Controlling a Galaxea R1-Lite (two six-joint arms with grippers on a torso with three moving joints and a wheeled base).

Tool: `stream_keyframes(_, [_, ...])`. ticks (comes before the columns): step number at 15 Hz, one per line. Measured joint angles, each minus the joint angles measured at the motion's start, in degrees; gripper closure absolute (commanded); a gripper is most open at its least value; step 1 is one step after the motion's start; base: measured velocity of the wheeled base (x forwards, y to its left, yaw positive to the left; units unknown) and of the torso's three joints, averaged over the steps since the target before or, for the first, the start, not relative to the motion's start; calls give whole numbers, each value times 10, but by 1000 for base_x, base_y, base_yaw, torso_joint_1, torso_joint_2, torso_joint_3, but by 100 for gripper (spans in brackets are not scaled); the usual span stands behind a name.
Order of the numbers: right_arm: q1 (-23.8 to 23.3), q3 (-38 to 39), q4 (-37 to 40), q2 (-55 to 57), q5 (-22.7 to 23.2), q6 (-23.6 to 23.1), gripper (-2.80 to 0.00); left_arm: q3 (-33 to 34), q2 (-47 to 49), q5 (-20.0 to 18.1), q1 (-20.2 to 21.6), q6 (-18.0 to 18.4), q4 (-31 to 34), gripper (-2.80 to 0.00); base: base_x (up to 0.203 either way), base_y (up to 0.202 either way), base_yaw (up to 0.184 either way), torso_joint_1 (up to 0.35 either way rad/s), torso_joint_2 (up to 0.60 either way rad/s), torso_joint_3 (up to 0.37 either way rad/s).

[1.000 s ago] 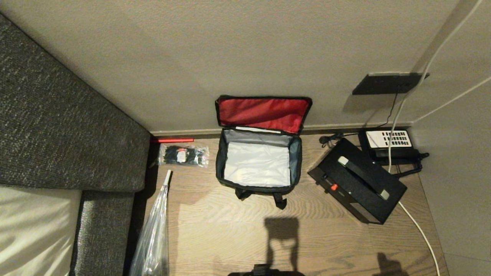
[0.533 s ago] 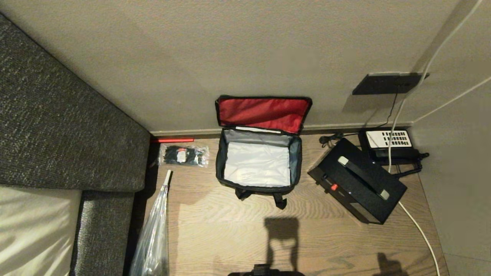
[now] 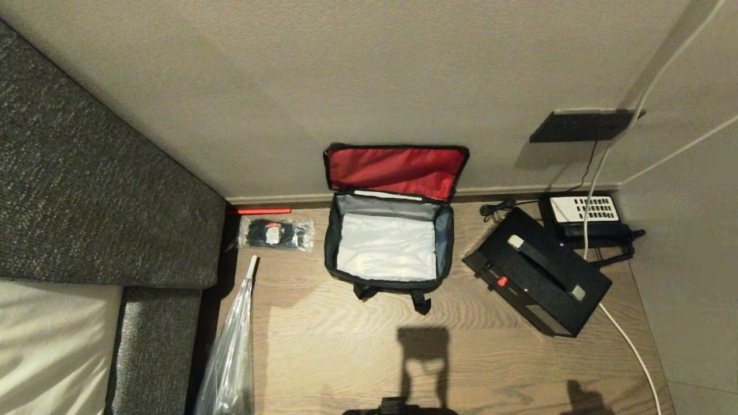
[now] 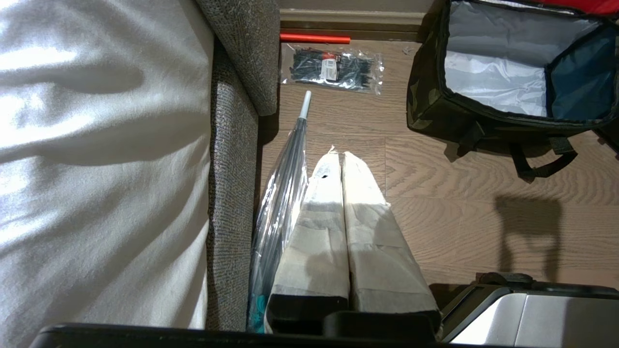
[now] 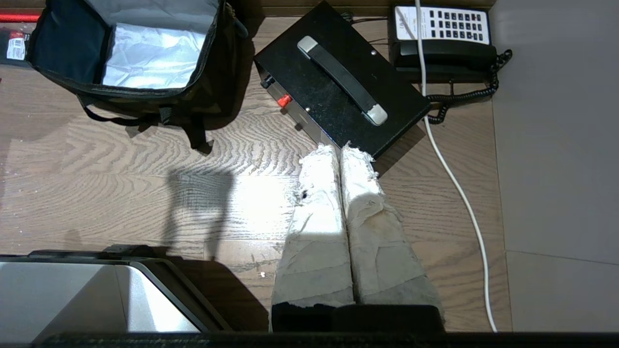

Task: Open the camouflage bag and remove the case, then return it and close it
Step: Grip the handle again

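The camouflage bag (image 3: 444,242) stands open on the wooden floor against the wall, its red-lined lid (image 3: 395,170) leaning back and its grey-white inside bare. The black case (image 3: 536,271) lies flat on the floor to the bag's right, handle up, red latch (image 3: 501,281) facing forward. Neither arm shows in the head view. My left gripper (image 4: 339,154) is shut, empty, above the floor near the bag's (image 4: 425,96) front left. My right gripper (image 5: 339,149) is shut, empty, hovering just in front of the case (image 5: 338,87).
A black telephone (image 3: 583,216) with white keypad sits behind the case, and a white cable (image 3: 628,340) runs along the floor at right. A grey sofa (image 3: 86,190) fills the left side. A packet of cable ties (image 3: 275,233), a red stick (image 3: 258,211) and a plastic-wrapped umbrella (image 3: 233,351) lie nearby.
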Motion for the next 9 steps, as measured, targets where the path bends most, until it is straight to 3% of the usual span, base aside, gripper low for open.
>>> stream_keyframes(9, [0, 0, 0, 0, 0, 0, 0, 0, 0, 0, 0, 0, 0, 0, 0, 0, 0, 0, 0, 0])
